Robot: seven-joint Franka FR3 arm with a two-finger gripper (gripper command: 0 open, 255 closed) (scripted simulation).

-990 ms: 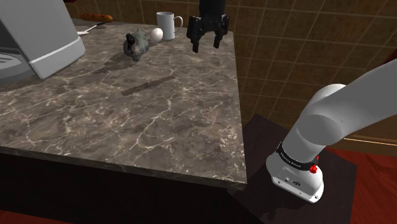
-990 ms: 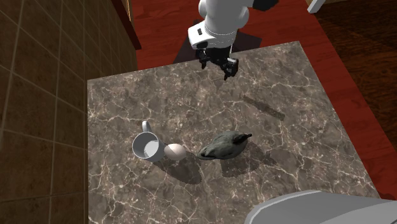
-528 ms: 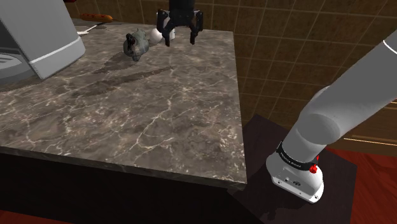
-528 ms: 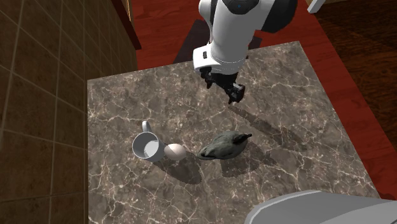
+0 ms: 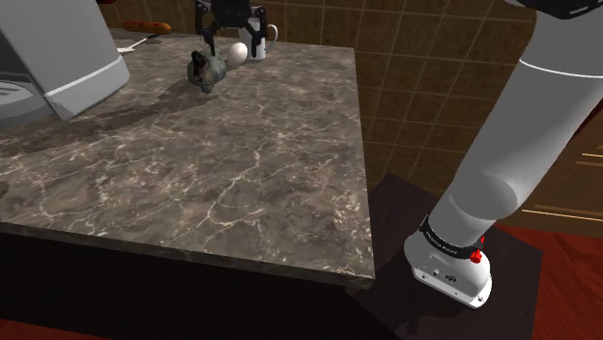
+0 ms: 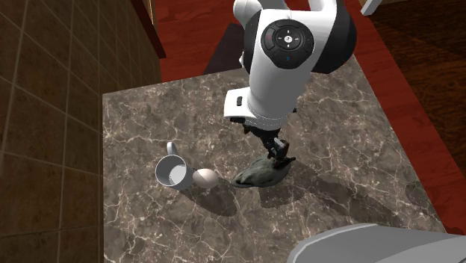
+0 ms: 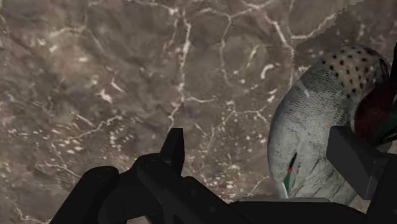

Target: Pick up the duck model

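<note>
The duck model (image 5: 202,72), dark grey-green with a speckled pale body, lies on the marble countertop (image 5: 242,164) near its far edge. My black gripper (image 5: 230,37) hangs open just above and behind it, fingers spread and pointing down. In the second exterior view the gripper (image 6: 280,152) hovers over the duck (image 6: 256,176), covering one end of it. In the wrist view the duck (image 7: 315,127) lies beside one finger (image 7: 355,159), partly within the gap, while the other finger (image 7: 173,149) stands well apart from it. Nothing is clasped.
A white egg (image 5: 237,52) and a white mug (image 5: 263,41) stand close beside the duck, the mug partly behind the gripper. A large grey appliance (image 5: 58,58) fills the shoulder view's left. A tiled wall rises behind the countertop; the stand (image 5: 449,261) sits at lower right.
The arm has swung toward the shoulder view's left along the counter's far edge, from beside the mug to over the duck. The gripper stayed open throughout. Duck, egg and mug have not moved.
</note>
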